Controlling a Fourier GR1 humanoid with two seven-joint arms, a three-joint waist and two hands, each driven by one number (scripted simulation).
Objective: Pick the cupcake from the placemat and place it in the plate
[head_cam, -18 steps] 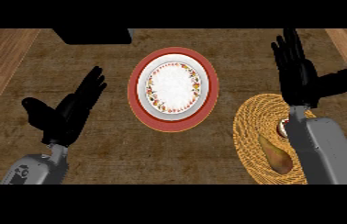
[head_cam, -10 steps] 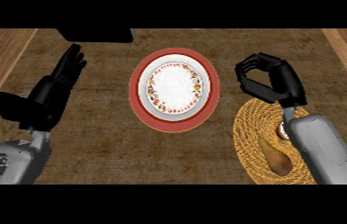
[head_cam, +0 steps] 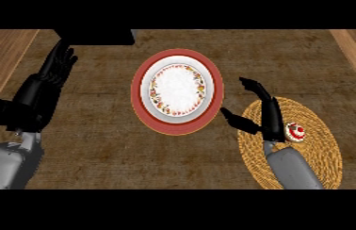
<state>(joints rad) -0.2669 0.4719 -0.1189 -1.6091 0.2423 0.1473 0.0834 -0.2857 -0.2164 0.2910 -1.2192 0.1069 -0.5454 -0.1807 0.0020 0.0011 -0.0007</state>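
Right hand (head_cam: 264,117) sits over the left edge of the placemat (head_cam: 316,153), fingers spread, thumb pointing left toward the plate (head_cam: 177,89), grasping nothing. Grey forearm runs down-right from it across the mat to the lower edge. Cupcake (head_cam: 296,131) is just right of the hand, on the mat, white frosting with red bits on top; it looks very close to the back of the hand, contact can't be told. Cupcake is upright, not lifted. Mat is woven, yellow-brown, round, mostly right of and below the hand. Plate lies left of the hand, just past the thumb tip, apart from it: red rim, white centre, patterned ring inside. Plate edge and mat edge are near each other, under the hand.

Left hand (head_cam: 42,90) is well apart, far left of the plate, fingers straight and up, released, resting near the left edge. All on a dark wood counter (head_cam: 104,149).
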